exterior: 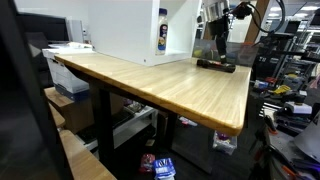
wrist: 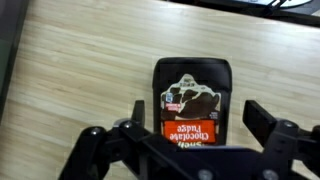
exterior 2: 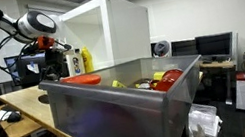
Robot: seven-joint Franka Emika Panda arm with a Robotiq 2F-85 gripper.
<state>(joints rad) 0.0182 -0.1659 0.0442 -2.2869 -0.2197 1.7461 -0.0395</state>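
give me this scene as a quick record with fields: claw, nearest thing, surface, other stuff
claw state: claw open, fingers spread to either side of the pack, not shut on it
nearest thing: chocolate fudge pack, dark, lying flat, label upside down in the wrist view
contact: cannot tell whether anything touches the pack
surface: wooden table
other stuff: grey bin with red and yellow items inside, in an exterior view; yellow bottle near the arm
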